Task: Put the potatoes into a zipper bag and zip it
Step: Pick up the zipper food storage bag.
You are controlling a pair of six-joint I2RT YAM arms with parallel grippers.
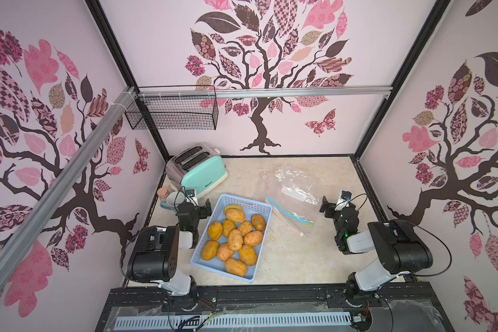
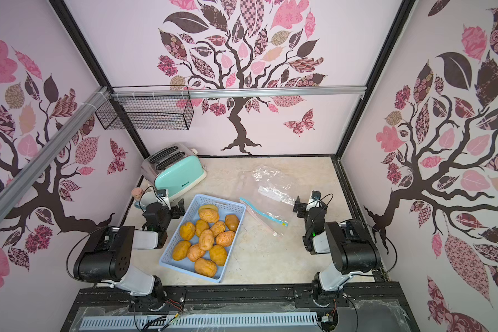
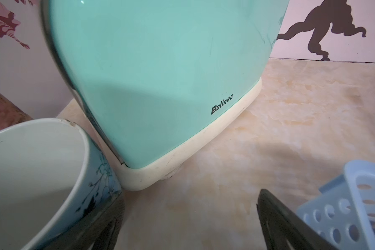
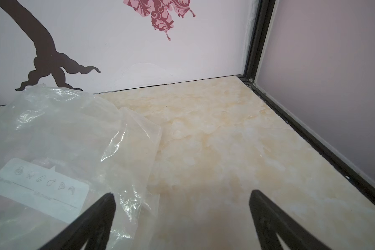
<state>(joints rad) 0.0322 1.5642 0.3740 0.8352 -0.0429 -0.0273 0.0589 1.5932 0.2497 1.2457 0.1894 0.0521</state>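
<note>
Potatoes point(image 1: 236, 238) all sitting in the blue basket point(image 1: 222, 273) up front, none bagged.
From my seat: left gripper point(image 3: 185, 201) fingers spread wide, empty, by the basket's far corner; right gripper point(image 4: 182, 194) same, spread and empty beside the clear zipper bag point(image 1: 295, 198) lying further back; toaster point(image 1: 197, 172) behind.

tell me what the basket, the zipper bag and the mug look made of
Basket: moulded plastic, pale blue, matte, with punched holes. Zipper bag: thin clear plastic film, glossy, crinkled, see-through. Mug: probably glazed ceramic, glossy white inside, blue printed outside, rim looks chipped.
</note>
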